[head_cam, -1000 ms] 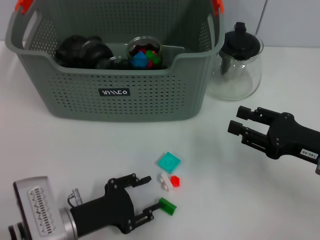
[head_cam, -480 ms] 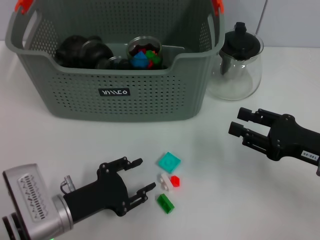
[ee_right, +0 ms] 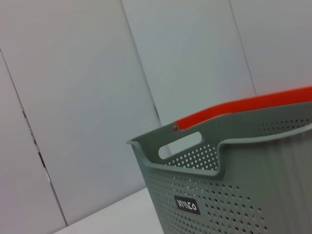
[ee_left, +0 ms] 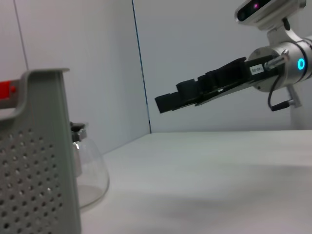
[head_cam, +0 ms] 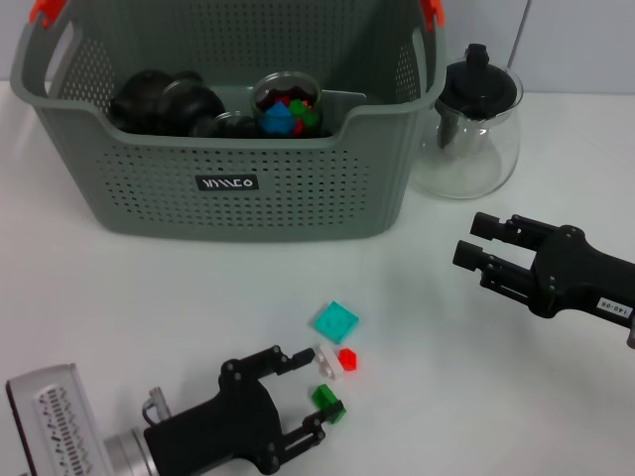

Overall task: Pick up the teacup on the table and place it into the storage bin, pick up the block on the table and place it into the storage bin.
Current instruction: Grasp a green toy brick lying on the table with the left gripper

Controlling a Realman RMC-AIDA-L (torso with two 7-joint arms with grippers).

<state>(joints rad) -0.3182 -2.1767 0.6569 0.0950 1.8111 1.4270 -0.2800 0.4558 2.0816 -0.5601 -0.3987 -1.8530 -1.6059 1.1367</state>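
Note:
Four small blocks lie on the white table in front of the storage bin (head_cam: 298,188): a teal tile (head_cam: 335,321), a white block (head_cam: 328,361), a red block (head_cam: 347,358) and a green block (head_cam: 327,402). My left gripper (head_cam: 310,389) lies low at the near edge, open. One finger reaches beside the white block; the other is at the green block's near side. My right gripper (head_cam: 474,241) hovers open at the right, apart from everything. No teacup shows on the table. A clear glass cup (head_cam: 286,102) holding coloured blocks sits inside the bin.
A glass teapot (head_cam: 474,129) with a black lid stands right of the bin. Black objects (head_cam: 164,99) fill the bin's left part. The left wrist view shows the bin wall (ee_left: 34,161), the teapot (ee_left: 90,170) and my right gripper (ee_left: 168,101). The right wrist view shows the bin (ee_right: 234,165).
My left gripper drew back to the left, then came forward and right again, so its fingers now flank the green block. The right arm has not moved.

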